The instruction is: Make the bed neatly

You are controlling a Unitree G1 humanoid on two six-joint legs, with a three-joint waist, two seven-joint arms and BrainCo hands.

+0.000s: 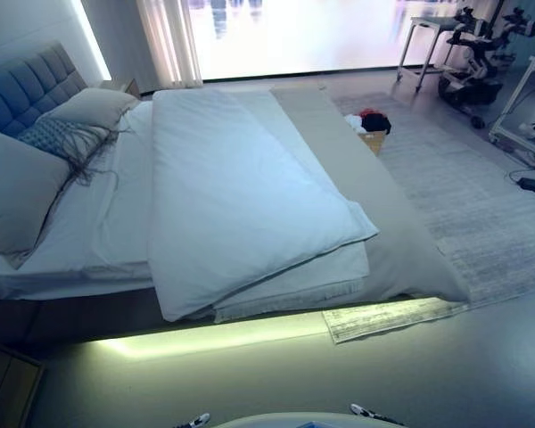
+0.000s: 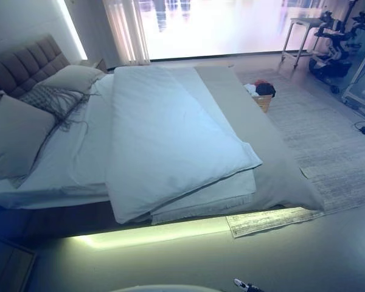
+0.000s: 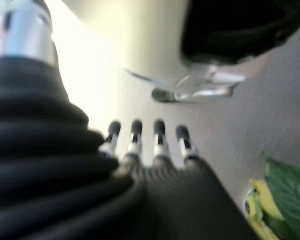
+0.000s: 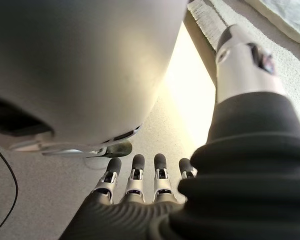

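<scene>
Your first job is the white quilted duvet (image 1: 241,196), which lies folded over on itself across the middle of the wide bed with the grey padded headboard (image 1: 27,89), its doubled corner hanging over the near edge just above the lit strip under the frame. I'd judge the step ahead is to walk up to that near edge, take the top layer by its loose corner and draw it flat toward the foot, so that it lies square on the grey-beige bedspread (image 1: 374,205) without dragging the lower layer askew. Leave the grey square pillows (image 1: 22,192) and the fringed dark throw (image 1: 67,138) at the head until the duvet lies flat. Both hands hang in the air beside your body, well apart from the bed: your left hand (image 3: 155,150) and your right hand (image 4: 140,187) each show straight, relaxed fingers, holding and touching nothing.
</scene>
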